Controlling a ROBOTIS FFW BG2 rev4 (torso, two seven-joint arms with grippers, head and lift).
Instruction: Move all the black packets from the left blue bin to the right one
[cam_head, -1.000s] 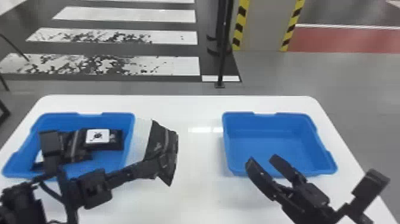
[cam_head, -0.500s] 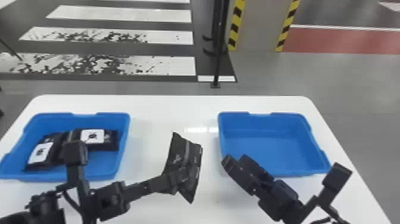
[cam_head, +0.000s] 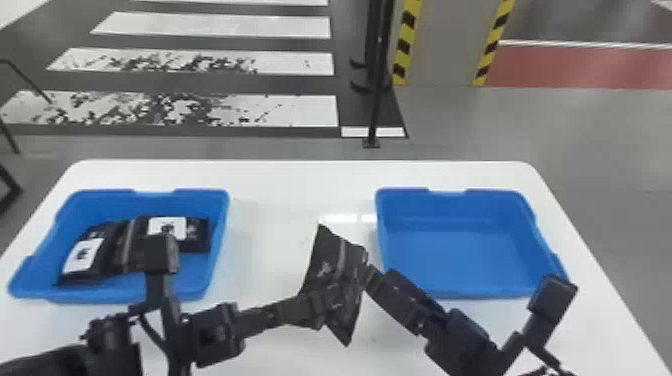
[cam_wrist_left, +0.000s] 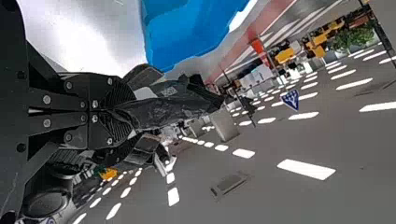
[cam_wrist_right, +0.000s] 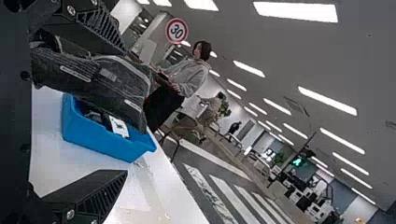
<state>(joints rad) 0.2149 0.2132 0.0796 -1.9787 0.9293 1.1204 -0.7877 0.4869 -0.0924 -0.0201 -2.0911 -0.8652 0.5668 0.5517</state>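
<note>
Here's the left gripper (cam_head: 306, 309), clamped on a black packet (cam_head: 332, 275), holding it just left of the right bin (cam_head: 460, 260). The right gripper (cam_head: 384, 278) hangs open beside that packet, near the right bin's near-left corner. More packets (cam_head: 85, 256) sit in the left bin (cam_head: 214, 260), well left of the right bin.

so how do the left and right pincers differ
The left pincer is shut on a black packet; the right pincer is open, fingers spread. The left pincer points rightward, the right pincer forward and to the left. Both are black and over the white table.
</note>
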